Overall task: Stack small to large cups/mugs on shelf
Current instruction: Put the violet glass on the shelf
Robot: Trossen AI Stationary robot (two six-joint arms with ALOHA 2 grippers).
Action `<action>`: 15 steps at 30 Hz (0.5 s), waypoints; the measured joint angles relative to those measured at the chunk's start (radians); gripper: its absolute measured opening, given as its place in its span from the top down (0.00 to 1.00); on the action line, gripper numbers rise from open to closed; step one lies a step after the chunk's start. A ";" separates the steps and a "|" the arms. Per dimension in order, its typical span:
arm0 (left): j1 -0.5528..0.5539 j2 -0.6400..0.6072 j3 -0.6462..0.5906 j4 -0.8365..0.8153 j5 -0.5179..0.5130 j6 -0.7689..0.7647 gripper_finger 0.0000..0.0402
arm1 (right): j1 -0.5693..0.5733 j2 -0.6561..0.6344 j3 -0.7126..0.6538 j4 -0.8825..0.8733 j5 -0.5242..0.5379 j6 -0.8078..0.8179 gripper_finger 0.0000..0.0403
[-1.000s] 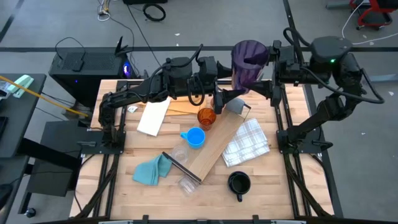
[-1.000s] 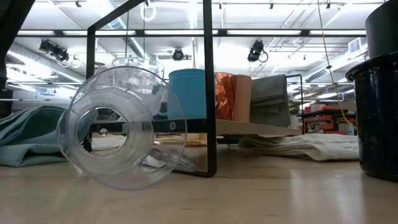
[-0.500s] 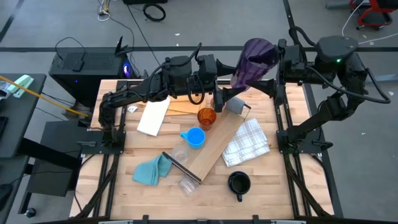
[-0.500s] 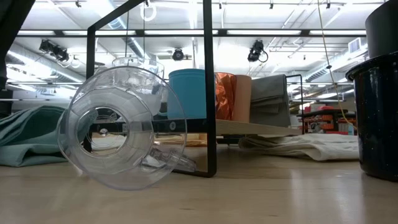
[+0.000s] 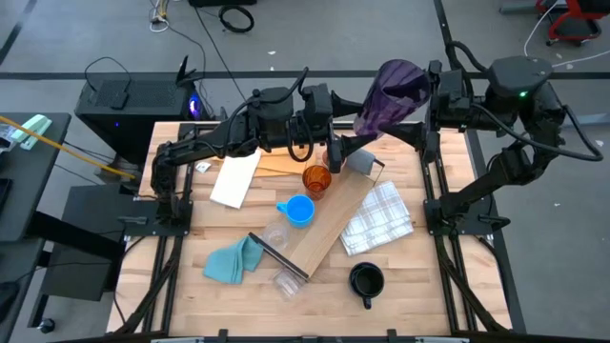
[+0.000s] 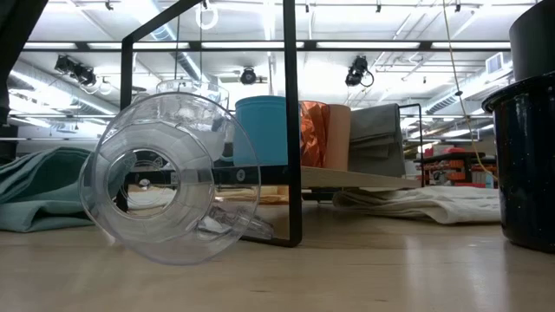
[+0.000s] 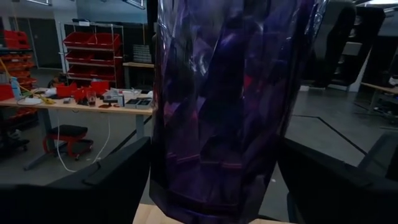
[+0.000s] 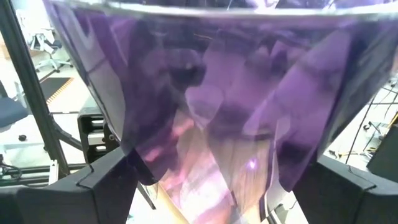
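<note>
Here the right gripper (image 5: 419, 90) holds the purple tumbler (image 5: 389, 93) tilted above the desk (image 5: 434, 286); the left gripper (image 5: 355, 145) brackets its base, fingers wide.

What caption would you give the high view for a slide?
Both grippers, left and right, flank a tilted purple tumbler above the shelf's far end.

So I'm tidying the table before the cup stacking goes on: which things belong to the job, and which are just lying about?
Part of the job:
purple tumbler, between both grippers
amber cup
light blue mug
tan cup
dark mug
clear cups
shelf

Lying about:
teal cloth
white checked cloth
white paper sheet
</note>
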 joint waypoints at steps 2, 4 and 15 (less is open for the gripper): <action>0.000 0.000 0.000 -0.003 0.002 0.000 0.12 | 0.000 0.000 0.000 0.000 0.003 0.000 0.12; 0.000 0.000 0.000 -0.004 0.003 -0.002 0.10 | 0.000 -0.001 0.000 0.000 0.005 0.000 0.11; -0.006 -0.001 0.000 -0.005 0.008 -0.004 0.01 | -0.001 -0.002 0.001 0.003 0.017 0.003 0.11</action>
